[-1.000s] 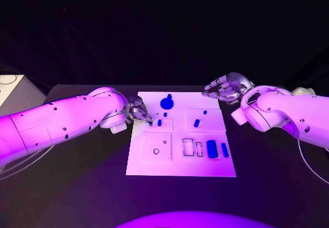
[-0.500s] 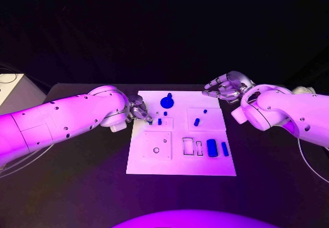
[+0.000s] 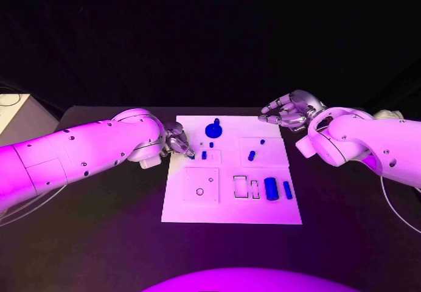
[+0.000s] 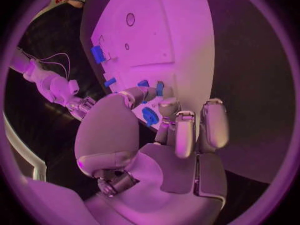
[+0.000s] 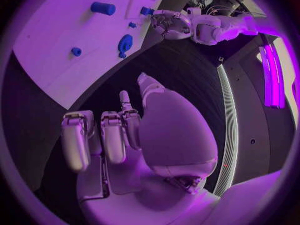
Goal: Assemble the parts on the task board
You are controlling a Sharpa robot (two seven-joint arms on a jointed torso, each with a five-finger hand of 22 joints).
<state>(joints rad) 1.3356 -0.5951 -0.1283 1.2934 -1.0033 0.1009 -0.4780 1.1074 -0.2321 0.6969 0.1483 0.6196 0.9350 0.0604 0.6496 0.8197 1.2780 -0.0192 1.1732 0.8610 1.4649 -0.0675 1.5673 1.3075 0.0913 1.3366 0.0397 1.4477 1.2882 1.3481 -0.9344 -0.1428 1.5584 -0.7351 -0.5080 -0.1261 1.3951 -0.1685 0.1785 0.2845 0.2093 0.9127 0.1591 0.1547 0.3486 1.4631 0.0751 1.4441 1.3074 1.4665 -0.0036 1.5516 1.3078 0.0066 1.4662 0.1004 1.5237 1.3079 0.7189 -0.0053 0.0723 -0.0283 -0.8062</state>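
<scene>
The white task board (image 3: pixel 232 213) lies mid-table. On it are a large rounded blue part (image 3: pixel 213 130), a short blue part (image 3: pixel 252 157), a blue cylinder (image 3: pixel 271 190) and a blue bar (image 3: pixel 288 191). My left hand (image 3: pixel 178 145) hovers at the board's left edge, next to an upright blue part (image 3: pixel 204 156). In the left wrist view, the left hand (image 4: pixel 169 135) pinches a small blue part (image 4: pixel 150 116) between thumb and fingers. My right hand (image 3: pixel 289 112) hangs beyond the board's far right corner; in the right wrist view the right hand (image 5: pixel 119 135) holds nothing, its fingers apart.
Two empty rectangular slots (image 3: pixel 240 187) sit left of the blue cylinder, and a small round hole (image 3: pixel 200 192) lies in the square plate near the board's left side. A pale box (image 3: pixel 17 112) stands at the table's far left.
Both hands have barely moved; the right hand has stayed where it was. The parts on the board lie where they were.
</scene>
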